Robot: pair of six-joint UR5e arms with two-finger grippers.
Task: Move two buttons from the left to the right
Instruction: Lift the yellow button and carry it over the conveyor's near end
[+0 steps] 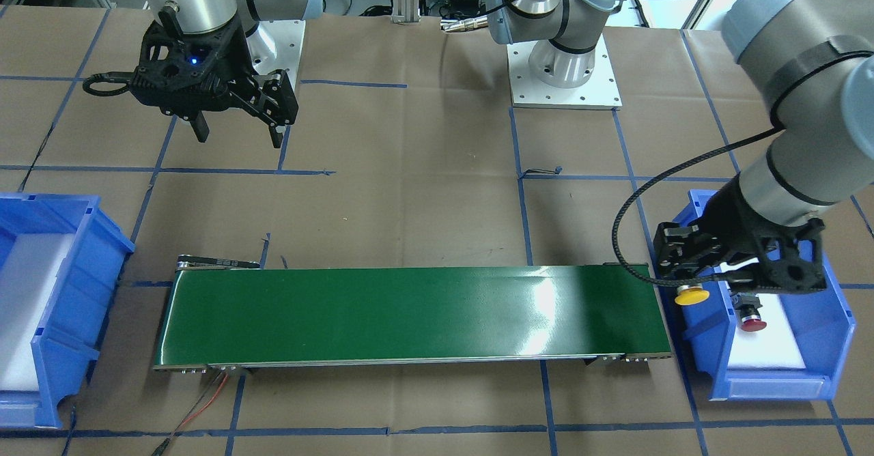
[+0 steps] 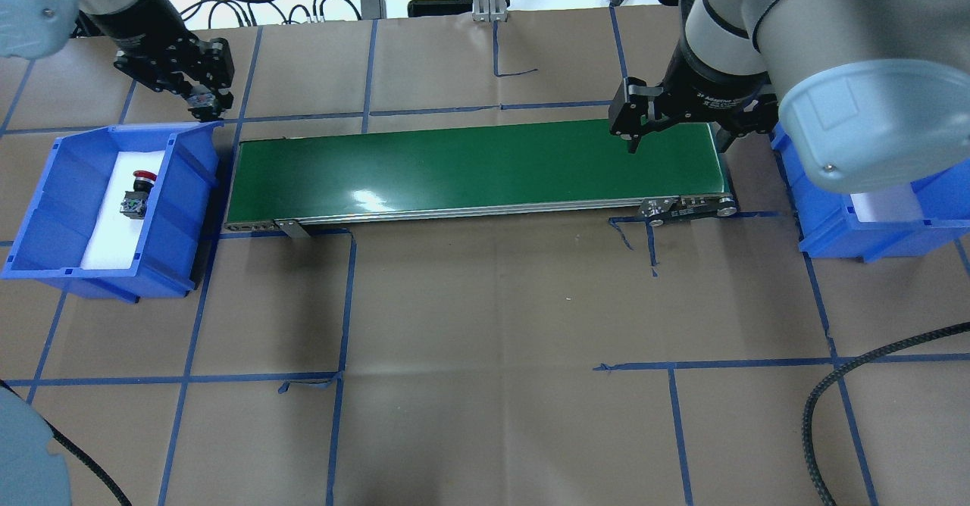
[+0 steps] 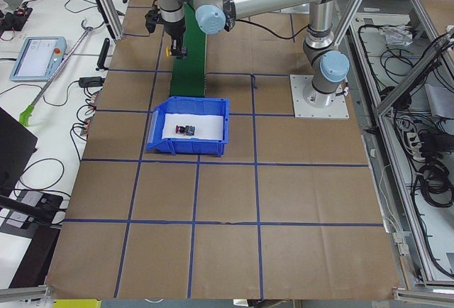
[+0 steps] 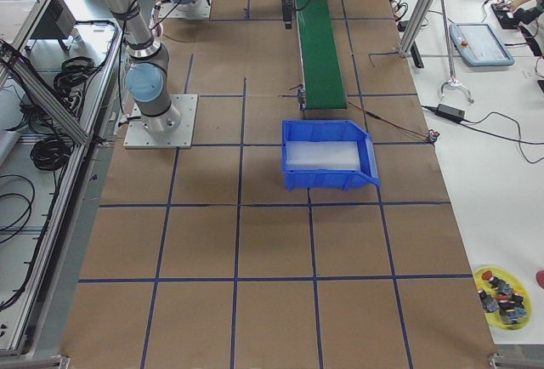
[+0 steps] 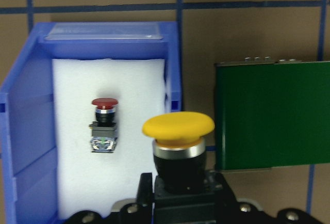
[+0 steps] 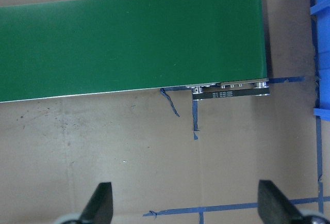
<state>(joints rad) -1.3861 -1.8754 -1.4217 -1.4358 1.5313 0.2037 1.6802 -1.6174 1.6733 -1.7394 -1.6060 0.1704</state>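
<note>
Brown-paper bench (image 2: 485, 301) with a blue tape grid, for context, and a long green conveyor belt (image 2: 470, 165) running across the middle. Progress check: honestly just getting going. My left gripper (image 5: 180, 188) is clamped on the black body of the yellow mushroom-cap push-button (image 5: 178, 128), holding it cap-out in the air by the belt-side edge of the blue plastic bin on my left (image 2: 182, 210), close to the belt's near end but not on it yet. The red mushroom-cap push-button (image 5: 104, 123) is lying on its side on the white foam in that same bin, untouched. My right gripper (image 6: 184, 203) hangs with its fingers spread wide and nothing in it, over the bench near the belt's far end. The blue plastic bin on my right (image 4: 330, 180) shows only white foam, no button. So I'd say zero delivered, one in hand, one waiting. Head count: two buttons, two bins, one belt, two grippers.
</note>
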